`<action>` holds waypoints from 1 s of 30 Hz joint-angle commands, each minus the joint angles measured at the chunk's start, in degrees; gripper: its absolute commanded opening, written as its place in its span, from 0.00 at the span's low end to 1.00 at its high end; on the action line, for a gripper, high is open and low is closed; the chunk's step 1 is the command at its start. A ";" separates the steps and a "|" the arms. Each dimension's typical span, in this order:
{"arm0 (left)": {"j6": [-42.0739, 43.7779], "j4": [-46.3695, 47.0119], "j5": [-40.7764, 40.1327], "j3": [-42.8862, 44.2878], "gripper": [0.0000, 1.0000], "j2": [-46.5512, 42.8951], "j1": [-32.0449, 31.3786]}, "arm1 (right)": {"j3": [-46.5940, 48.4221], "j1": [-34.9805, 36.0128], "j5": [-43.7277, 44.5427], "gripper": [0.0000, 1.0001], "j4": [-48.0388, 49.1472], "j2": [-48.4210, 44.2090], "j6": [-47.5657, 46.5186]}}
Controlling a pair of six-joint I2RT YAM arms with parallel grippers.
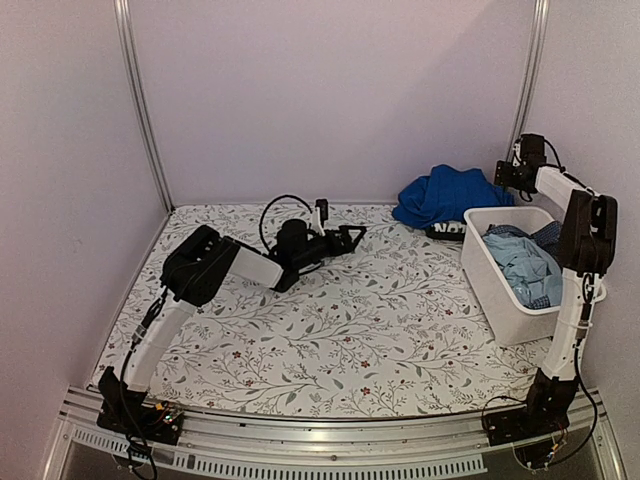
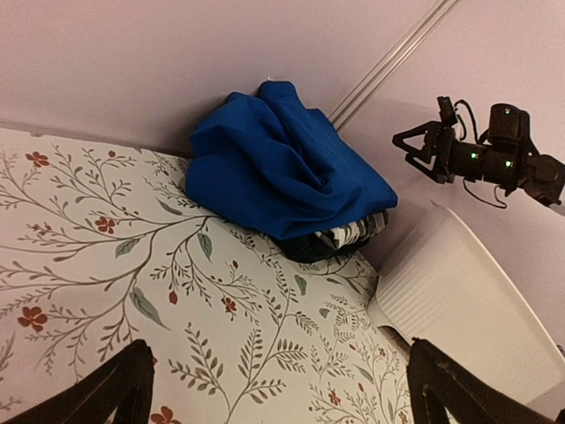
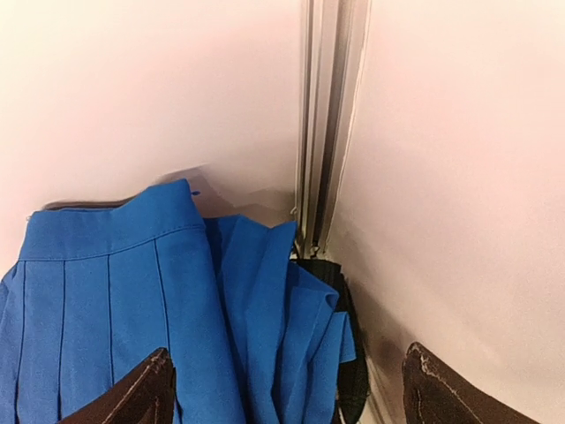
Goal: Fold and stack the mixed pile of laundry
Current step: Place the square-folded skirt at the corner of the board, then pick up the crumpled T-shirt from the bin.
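— Lilac walls (image 1: pixel 330 100) box your cell on three sides, with the leaf-print counter (image 1: pixel 300 340) below; where does your laundry sit?

— Look to 1 o'clock on the counter; the royal blue garment (image 1: pixel 445 195) is heaped in the far corner against the wall, rumpled, with the black garment with white lettering poking out under its near edge; at 3 o'clock the white tub (image 1: pixel 490 290) holds the pale blue garment (image 1: pixel 525 265) and, touching it at the far end, the dark blue small-check one (image 1: pixel 548 238), both bunched.

— And your pincers?

— Your left pincer (image 1: pixel 350 237) hovers just past the counter's centre, toward 12 o'clock, pointed at the blue heap; its fingers (image 2: pixel 115 389) stand wide apart with nothing between them; your right pincer (image 1: pixel 505 175) hangs over the heap's 3 o'clock edge, spread as wide, empty too.

— So how far along are you?

— About halfway, by my reading; the black piece shows a flat fold and a stack stands in the far corner, the blue garment on top; two of the four garments in view are left to spread, fold and pile, both of them not yet out of the tub.
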 commanded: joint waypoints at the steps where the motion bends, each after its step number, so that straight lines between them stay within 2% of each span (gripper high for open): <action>1: 5.28 -4.00 -3.22 -2.99 1.00 -7.72 0.85 | 1.39 1.73 2.67 0.89 0.53 -6.02 -4.61; 4: 8.13 -8.54 -6.10 -6.22 1.00 -12.85 1.31 | 1.04 2.98 -2.49 0.90 -0.40 -8.36 -5.08; 9: 15.05 -23.20 -11.57 -9.48 1.00 -23.53 1.67 | -2.96 5.23 -10.36 0.91 -1.89 -15.15 -4.32; 12: 17.27 -32.97 -14.47 -11.52 1.00 -30.10 1.88 | -9.28 5.52 -14.41 0.90 -2.16 -20.84 -2.09; 16: 17.78 -37.82 -16.53 -18.66 1.00 -39.38 1.72 | -23.18 5.68 -16.03 0.88 -2.41 -29.81 1.02; 24: 14.73 -49.21 -21.29 -30.22 1.00 -53.66 0.98 | -46.11 6.47 -13.61 0.88 -4.94 -49.59 3.12; 30: 13.05 -50.82 -23.32 -39.33 1.00 -62.59 -0.21 | -56.52 6.67 -1.76 0.87 -9.50 -56.84 5.06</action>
